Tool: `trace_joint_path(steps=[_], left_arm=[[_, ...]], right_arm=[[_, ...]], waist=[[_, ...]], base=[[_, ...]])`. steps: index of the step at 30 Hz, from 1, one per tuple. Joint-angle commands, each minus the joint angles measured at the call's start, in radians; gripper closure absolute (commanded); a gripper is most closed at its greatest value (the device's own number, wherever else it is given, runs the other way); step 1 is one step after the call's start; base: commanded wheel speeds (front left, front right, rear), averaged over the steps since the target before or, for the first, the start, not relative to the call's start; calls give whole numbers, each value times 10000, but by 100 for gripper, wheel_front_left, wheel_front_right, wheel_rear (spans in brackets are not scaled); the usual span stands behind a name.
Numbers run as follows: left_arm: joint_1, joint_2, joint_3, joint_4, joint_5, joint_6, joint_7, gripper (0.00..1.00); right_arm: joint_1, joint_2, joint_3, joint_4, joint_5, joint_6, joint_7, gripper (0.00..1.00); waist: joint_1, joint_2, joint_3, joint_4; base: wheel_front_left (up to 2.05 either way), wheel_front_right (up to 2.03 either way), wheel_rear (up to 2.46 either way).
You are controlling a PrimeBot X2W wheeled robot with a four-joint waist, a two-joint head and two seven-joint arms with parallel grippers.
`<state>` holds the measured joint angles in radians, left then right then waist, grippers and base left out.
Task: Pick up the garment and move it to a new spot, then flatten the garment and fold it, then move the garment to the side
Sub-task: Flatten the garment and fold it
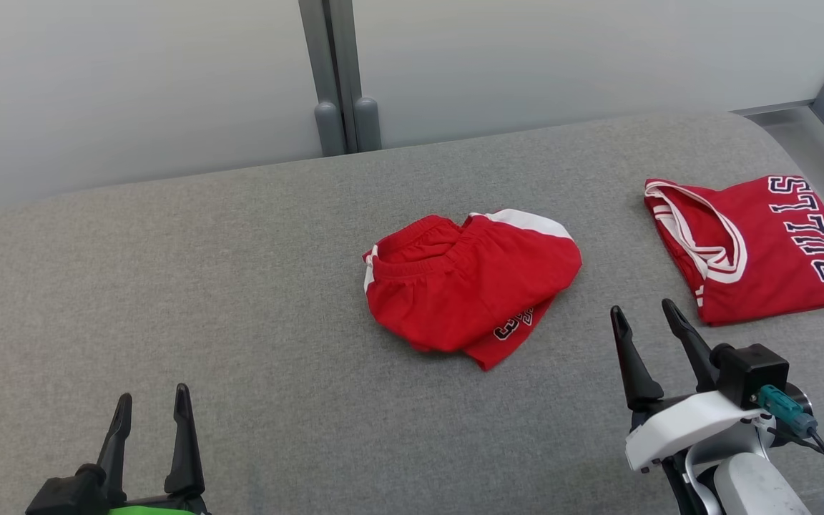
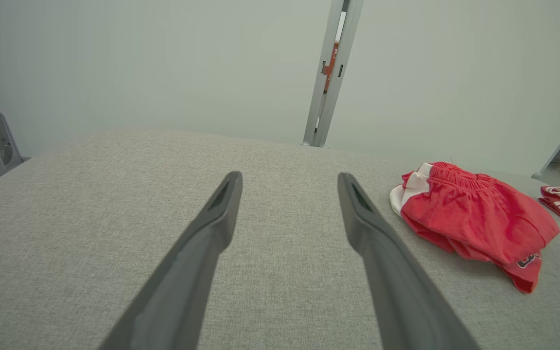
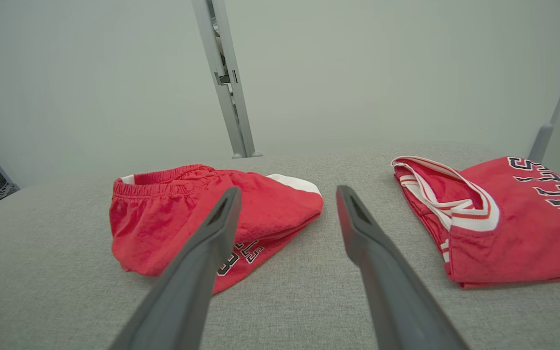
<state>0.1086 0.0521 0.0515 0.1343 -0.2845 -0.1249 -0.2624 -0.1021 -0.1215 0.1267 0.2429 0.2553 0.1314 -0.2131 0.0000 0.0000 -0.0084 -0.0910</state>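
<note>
Ahead-left of right fingers (image 1: pixel 624 340), crumpled red shorts (image 1: pixel 469 282) untouched; left fingers (image 1: pixel 183 429) likewise spread, empty. Likely pickup step: reach, pinch waistband (image 1: pixel 419 252).

shorts (image 1: pixel 469 286): matt red cloth (gathered waistband) | table (image 1: pixel 240 286): grey woven fabric, rough

A pair of red shorts (image 1: pixel 469 282) is lying loosely bunched and folded over on itself near the middle of the grey fabric surface (image 1: pixel 204 286). Its gathered elastic waistband (image 1: pixel 419 254) is facing left, and a white side stripe (image 1: pixel 526 220) is showing along the far edge. Dark, white-outlined lettering (image 1: pixel 513 325) is peeking out from the lower layer at the near corner.
</note>
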Motion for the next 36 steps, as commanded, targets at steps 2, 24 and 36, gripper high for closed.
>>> trace_joint_path(steps=[2, 24, 36], left_arm=[[-141, -5, 19, 31, 70, -60, -28, 0], [-5324, 459, -4060, 2391, -1539, -59, 3517, 0], [-7858, 232, -4192, 4709, -2445, 360, 5831, 0]], right_arm=[[-46, 27, 41, 42, 77, -15, -93, 0], [-445, 126, 357, -274, 127, -15, -41, 0], [-816, 297, 622, -45, 241, -15, -296, 0]], waist=[[0, 0, -17, 8], [0, 0, 937, -1241], [0, 0, 1947, -3392]], base=[[0, 0, 0], [0, 0, 0], [0, 0, 0]])
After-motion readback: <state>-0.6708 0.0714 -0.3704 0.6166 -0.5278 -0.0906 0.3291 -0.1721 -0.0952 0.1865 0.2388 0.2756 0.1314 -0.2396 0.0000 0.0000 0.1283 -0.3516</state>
